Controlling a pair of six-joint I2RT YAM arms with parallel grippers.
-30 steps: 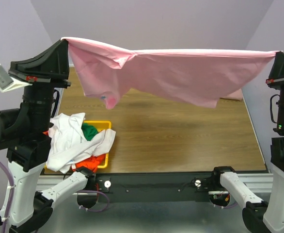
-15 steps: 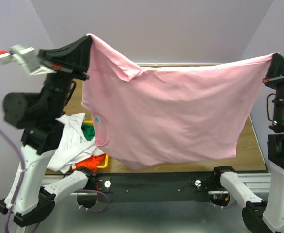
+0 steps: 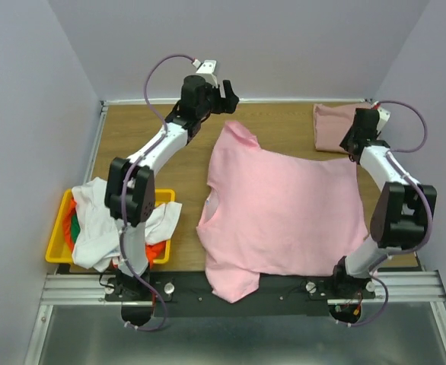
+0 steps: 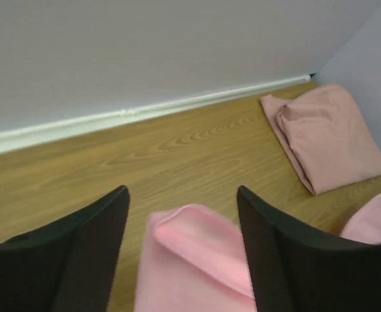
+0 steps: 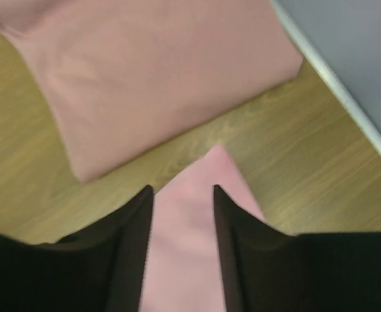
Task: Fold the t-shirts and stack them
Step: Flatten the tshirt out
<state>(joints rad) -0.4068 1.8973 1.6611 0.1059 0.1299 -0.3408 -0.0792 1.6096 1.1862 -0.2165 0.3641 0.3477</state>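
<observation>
A bright pink t-shirt [image 3: 284, 205] lies spread on the wooden table, and one part hangs over the near edge. My left gripper [image 3: 229, 97] hovers open at its far left corner. In the left wrist view that pink corner [image 4: 190, 260] lies loose between the wide-apart fingers [image 4: 183, 195]. My right gripper [image 3: 355, 144] is open at the far right corner, and the pink tip [image 5: 184, 247] lies flat between its fingers [image 5: 181, 190]. A folded dusty rose t-shirt [image 3: 333, 125] rests at the back right, also seen from both wrists [image 4: 327, 133] [image 5: 158, 71].
A yellow bin [image 3: 55, 245] stands at the near left. A white t-shirt [image 3: 101, 220] spills over it, with orange cloth [image 3: 156, 251] showing beneath. The back wall runs close behind both grippers, and the right wall stands beside the folded shirt.
Both arms swung the pink shirt down from the air and laid it on the table. Both grippers went from shut on its corners to open, and now sit far back over the table.
</observation>
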